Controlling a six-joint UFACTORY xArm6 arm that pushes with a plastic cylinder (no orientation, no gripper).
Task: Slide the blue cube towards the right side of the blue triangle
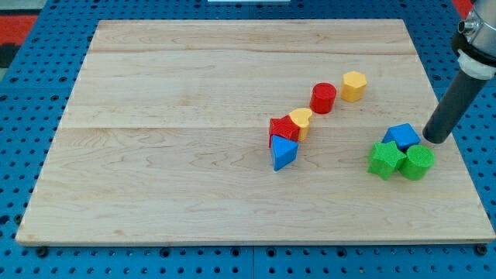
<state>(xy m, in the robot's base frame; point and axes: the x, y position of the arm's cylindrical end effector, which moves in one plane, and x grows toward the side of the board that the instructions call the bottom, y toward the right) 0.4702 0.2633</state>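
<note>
The blue cube [402,136] sits at the view's right, touching a green star block [385,160] and a green cylinder [417,162] just below it. The blue triangle [284,153] lies near the board's middle, right below a red star block [283,129]. My tip [435,139] is on the board just to the right of the blue cube, a small gap away. The dark rod rises from it toward the view's top right corner.
A yellow heart-like block [301,121] touches the red star block. A red cylinder [323,98] and a yellow hexagon block [353,85] lie up and right of it. The wooden board [155,155] rests on a blue pegboard; its right edge is near my tip.
</note>
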